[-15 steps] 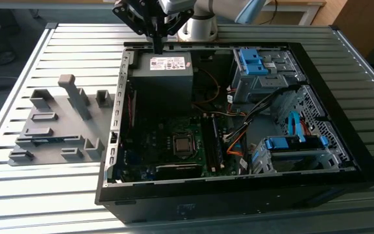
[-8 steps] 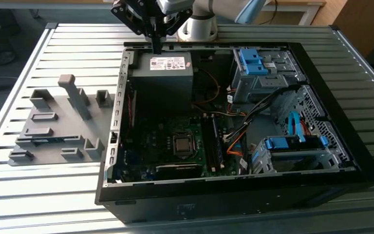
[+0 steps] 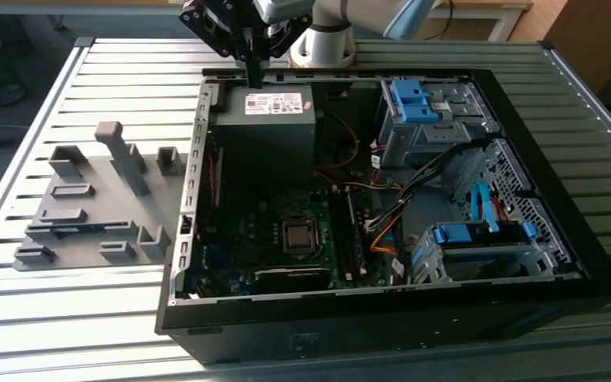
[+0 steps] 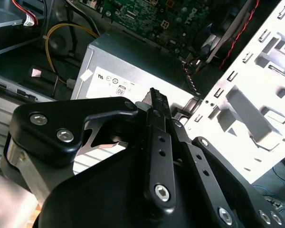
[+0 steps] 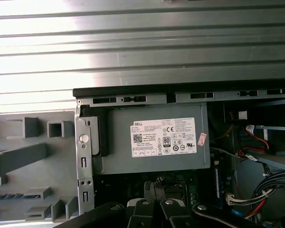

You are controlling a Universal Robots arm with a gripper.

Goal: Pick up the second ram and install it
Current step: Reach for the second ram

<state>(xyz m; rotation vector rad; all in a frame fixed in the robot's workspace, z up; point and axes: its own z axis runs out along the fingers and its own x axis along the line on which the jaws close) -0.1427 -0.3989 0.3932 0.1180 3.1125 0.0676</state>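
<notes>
Mostly hidden, second ram sits in holder.

ram | slim blue-green stick, little more than its upper edge showing | on edge, level, seated in a slot of the grey holder | desk, exterior view's left of the case | not installed
</notes>
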